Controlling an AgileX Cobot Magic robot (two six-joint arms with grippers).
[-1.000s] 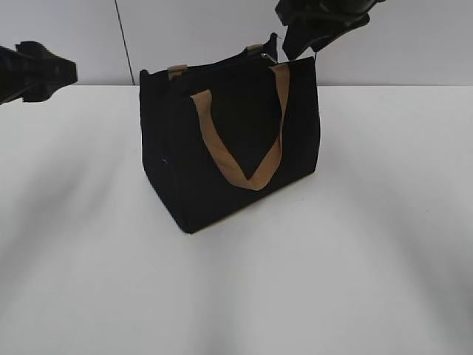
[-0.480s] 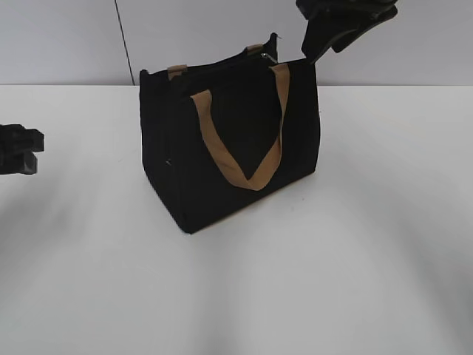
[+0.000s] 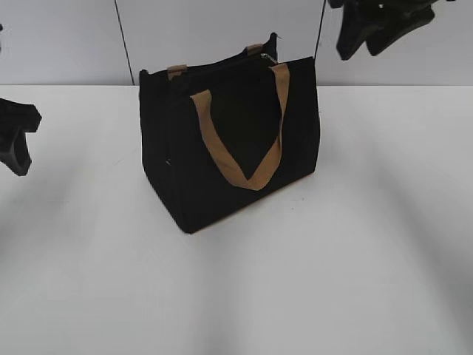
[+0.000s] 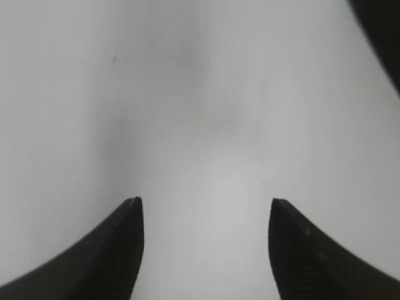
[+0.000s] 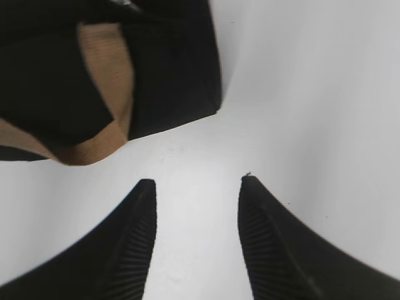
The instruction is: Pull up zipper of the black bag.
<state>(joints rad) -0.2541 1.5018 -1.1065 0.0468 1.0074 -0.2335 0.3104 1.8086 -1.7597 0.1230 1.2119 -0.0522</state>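
Standing upright on the white worktop (image 3: pixel 355 266), the bag (image 3: pixel 222 148) sits a little left of centre in the exterior view, one corner turned toward the camera. A tan strap (image 3: pixel 240 159) hangs in a loop down its front face, and short tan tabs show at the top edge. The zipper (image 3: pixel 264 57) runs along that top edge, with a small silvery pull at the right rear end.

The right gripper (image 3: pixel 377 33) hangs above and to the right of the bag, apart from it; its fingers (image 5: pixel 134 244) are spread, grasping nothing. The left gripper (image 3: pixel 16 137) is low at the left edge, well apart from the bag, fingers (image 4: pixel 119 250) likewise spread over bare worktop, released.
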